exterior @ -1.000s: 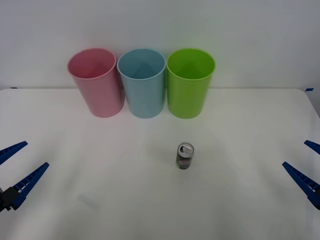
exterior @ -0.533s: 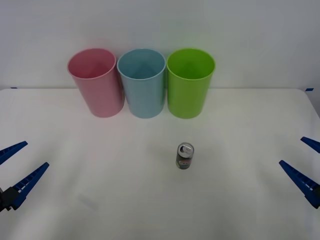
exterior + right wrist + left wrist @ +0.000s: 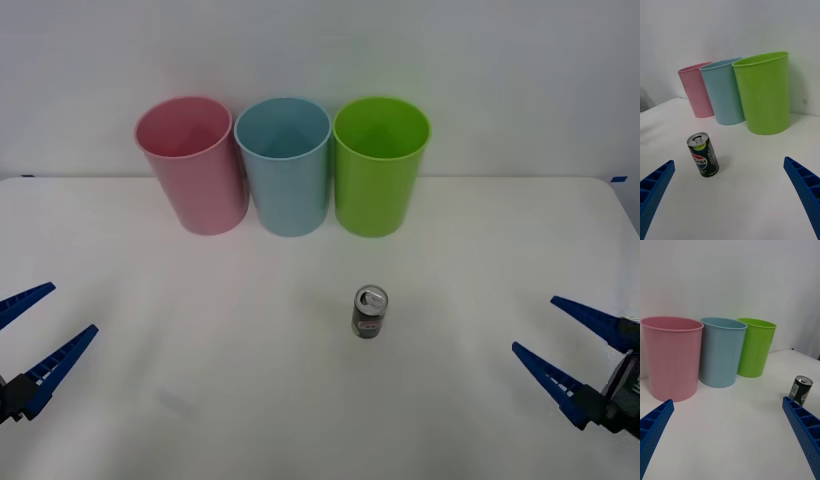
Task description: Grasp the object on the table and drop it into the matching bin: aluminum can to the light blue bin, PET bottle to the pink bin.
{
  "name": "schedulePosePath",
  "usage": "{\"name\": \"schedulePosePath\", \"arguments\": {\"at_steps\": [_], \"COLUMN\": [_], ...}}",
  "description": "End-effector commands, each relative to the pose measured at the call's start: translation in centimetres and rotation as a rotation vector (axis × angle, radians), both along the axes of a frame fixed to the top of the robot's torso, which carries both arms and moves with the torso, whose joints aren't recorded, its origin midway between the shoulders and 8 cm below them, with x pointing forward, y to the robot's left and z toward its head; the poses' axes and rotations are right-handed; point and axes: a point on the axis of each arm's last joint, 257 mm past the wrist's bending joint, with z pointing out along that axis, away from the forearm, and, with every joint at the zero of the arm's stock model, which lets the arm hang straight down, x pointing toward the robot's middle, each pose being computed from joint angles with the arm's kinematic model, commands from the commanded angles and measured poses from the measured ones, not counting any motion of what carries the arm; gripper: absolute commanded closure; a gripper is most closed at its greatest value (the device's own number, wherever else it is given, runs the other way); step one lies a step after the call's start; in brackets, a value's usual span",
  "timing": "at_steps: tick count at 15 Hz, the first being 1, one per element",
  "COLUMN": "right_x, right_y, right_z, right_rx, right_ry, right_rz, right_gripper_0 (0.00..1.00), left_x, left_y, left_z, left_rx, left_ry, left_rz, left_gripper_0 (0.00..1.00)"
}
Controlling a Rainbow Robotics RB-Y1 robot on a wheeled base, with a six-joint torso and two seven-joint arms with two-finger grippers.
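At the far left edge of the white bench (image 3: 200, 350), the left pincer (image 3: 35, 335) hung with its two blue ribbed fingers spread wide apart and nothing between them, well apart from everything else. Toward the back of the bench stood three tall tapered bins in a row against the pale wall, upright and close side by side: the pink bin (image 3: 192, 165) on the left, the light blue bin (image 3: 285, 165) in the middle, and a bright green bin (image 3: 380, 165) on the right. In front of the row, nearer the green bin than the others and well clear of all three, the aluminum can (image 3: 369, 312) stood upright on the bench, its silver top and pull tab facing up and its white-and-red label turned toward the front. In the right wrist view the can (image 3: 703, 154) stood between that arm's own fingers but farther off, touching neither. At the right edge of the bench, the right pincer (image 3: 560, 345) was likewise opened wide and held nothing, its fingers (image 3: 545, 375) pointing in toward the middle of the bench, well apart from the can.
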Motion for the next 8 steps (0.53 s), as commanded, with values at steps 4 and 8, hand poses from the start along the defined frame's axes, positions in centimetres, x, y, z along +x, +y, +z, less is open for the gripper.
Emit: {"name": "schedulePosePath", "arguments": {"at_steps": [4, 8], "right_x": [1.3, 2.2], "right_y": [2.5, 5.0], "right_z": [-3.7, -6.0], "right_rx": [-0.080, -0.103], "right_ry": [-0.034, -0.040], "right_rz": [0.021, 0.050], "right_gripper_0": [0.00, 0.00], "left_x": [0.0, 0.0], "left_y": [0.0, 0.0], "left_z": [0.0, 0.0], "left_rx": [0.000, 0.000], "left_ry": [0.000, 0.000], "left_rz": [0.000, 0.000], "left_gripper_0": [0.00, 0.00]}}
